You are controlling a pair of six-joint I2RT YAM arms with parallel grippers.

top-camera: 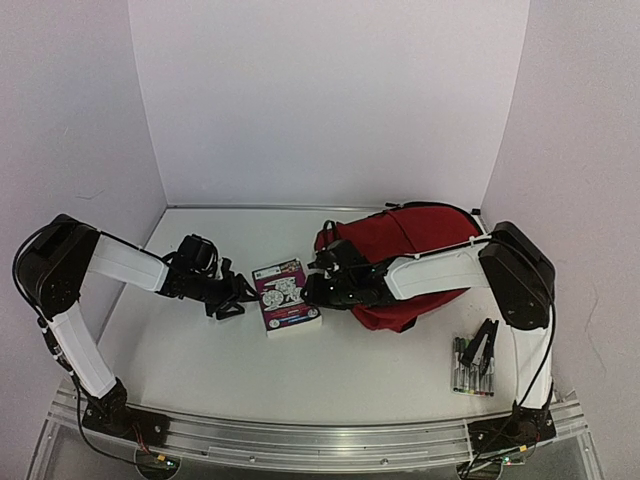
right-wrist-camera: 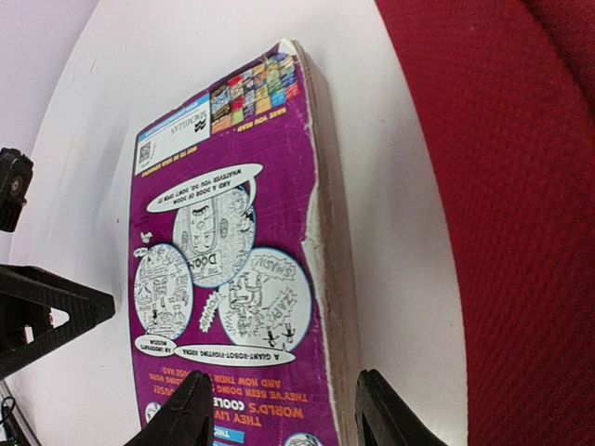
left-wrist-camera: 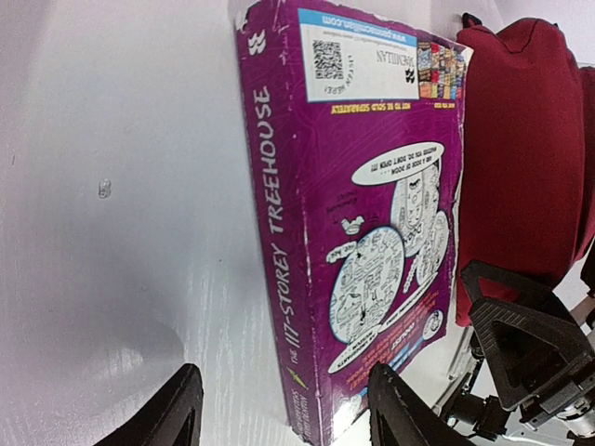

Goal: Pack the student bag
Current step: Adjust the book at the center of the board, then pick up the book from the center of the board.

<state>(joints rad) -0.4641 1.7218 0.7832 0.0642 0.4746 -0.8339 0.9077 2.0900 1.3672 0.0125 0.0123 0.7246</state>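
Table [top-camera: 200, 370], seen from above: the student bag [top-camera: 430, 225] lies on its right half toward the back wall, with the right arm stretched across its near part. Whether its opening is unzipped cannot be told from these views.

Just left of the bag, with a strip of bare table between them, a purple book [top-camera: 287, 295] lies flat with its back cover up. Its long axis runs roughly from the near edge toward the back wall.

The left gripper [top-camera: 232, 298] stands at the book's spine side. Its jaws are apart with the spine edge between them, and it holds nothing. The right gripper [top-camera: 318, 285] stands at the page-edge side, the side facing the bag. Its jaws are also apart and empty.

The book therefore lies between both grippers, and the bag lies to its right. By that layout the right arm is judged the better placed to carry it there.
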